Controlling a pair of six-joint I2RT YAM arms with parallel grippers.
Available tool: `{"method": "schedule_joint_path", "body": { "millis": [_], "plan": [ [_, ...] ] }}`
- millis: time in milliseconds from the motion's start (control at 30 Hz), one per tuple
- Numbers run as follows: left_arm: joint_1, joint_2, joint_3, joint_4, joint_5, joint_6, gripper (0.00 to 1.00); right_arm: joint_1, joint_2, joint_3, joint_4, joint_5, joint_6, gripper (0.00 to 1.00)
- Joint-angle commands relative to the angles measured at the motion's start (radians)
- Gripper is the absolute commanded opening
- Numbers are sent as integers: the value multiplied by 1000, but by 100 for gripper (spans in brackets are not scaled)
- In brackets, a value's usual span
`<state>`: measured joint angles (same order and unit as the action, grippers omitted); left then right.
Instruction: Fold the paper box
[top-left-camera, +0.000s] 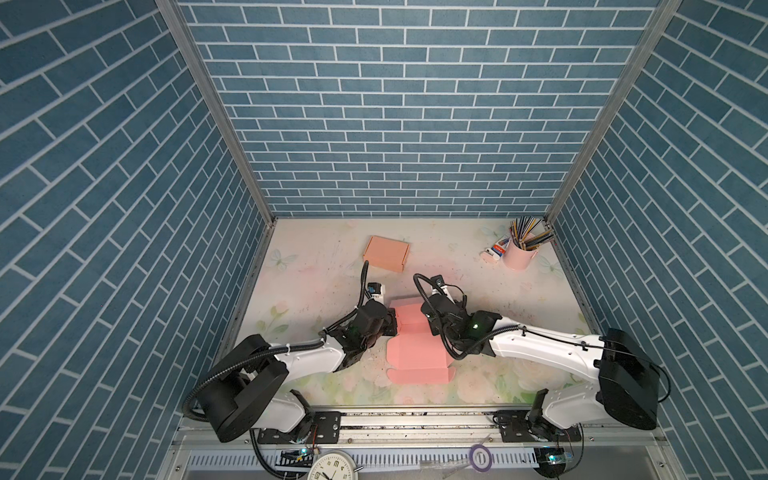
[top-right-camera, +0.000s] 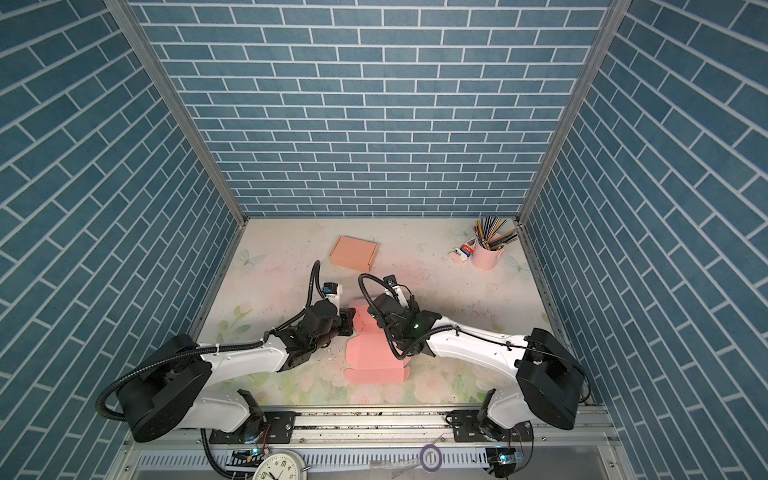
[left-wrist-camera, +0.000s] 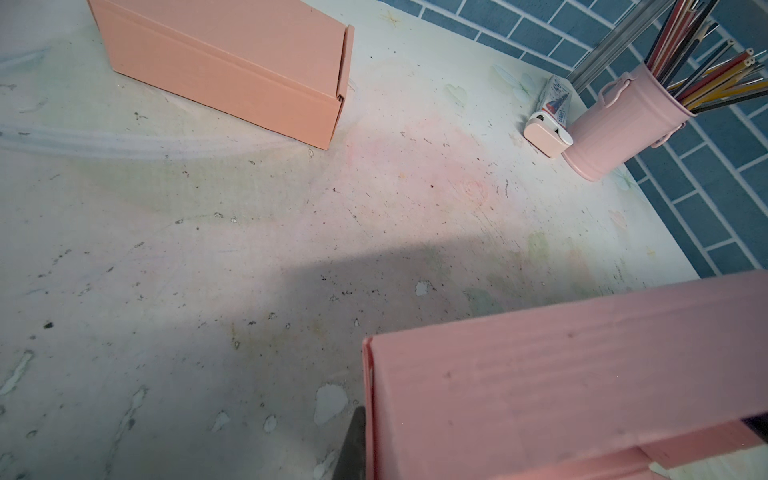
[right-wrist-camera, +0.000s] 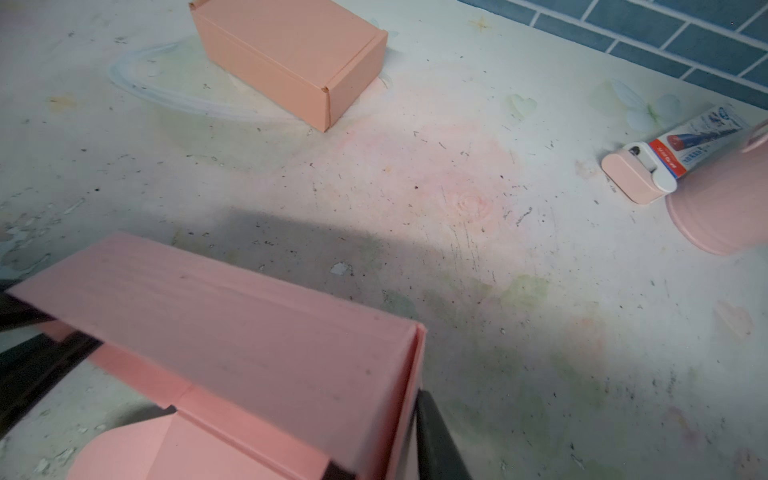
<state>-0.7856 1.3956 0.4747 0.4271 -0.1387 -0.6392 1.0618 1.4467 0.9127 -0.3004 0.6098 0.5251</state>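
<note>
The paper box (top-left-camera: 417, 357) lies half folded mid-worktop (top-left-camera: 490, 286), toward the near edge, its far wall raised between my two hands. My left hand (top-left-camera: 392, 327) is clamped on the box's left side wall, one finger (left-wrist-camera: 353, 444) showing outside it. My right hand (top-left-camera: 431, 327) sits at the right wall; I cannot tell whether it grips.

Pincer fingertips (right-wrist-camera: 436, 444) mostly behind paper box (right-wrist-camera: 257, 332)
</note>
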Motion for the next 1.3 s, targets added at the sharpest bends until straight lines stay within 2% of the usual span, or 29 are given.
{"method": "schedule_joint_path", "body": {
  "millis": [0,100,167,300,400,500,667,1000,1100,1267],
  "plan": [
    [-10,8,23,-10,-17,-16,9,13,43,34,-126,154,101,13],
    [-13,4,24,-13,-14,-16,9,13,71,37,-140,170,118,4],
    [-15,-1,25,-17,-18,-16,8,13,88,44,-154,175,132,4],
    [-18,-9,21,-22,-22,-16,8,13,108,59,-183,195,162,15],
    [-18,-10,22,-21,-22,-16,9,13,101,54,-178,204,169,16],
    [-22,-9,21,-17,-19,-20,8,13,98,56,-183,220,170,13],
    [-32,3,26,-15,-8,-24,8,16,126,70,-231,256,205,0],
    [-49,17,29,6,-1,-51,8,55,331,264,-522,376,399,0],
    [-52,17,23,15,2,-54,8,55,303,254,-510,375,409,0],
    [-54,19,9,24,4,-56,8,55,221,191,-395,330,359,10]
  ]
}}
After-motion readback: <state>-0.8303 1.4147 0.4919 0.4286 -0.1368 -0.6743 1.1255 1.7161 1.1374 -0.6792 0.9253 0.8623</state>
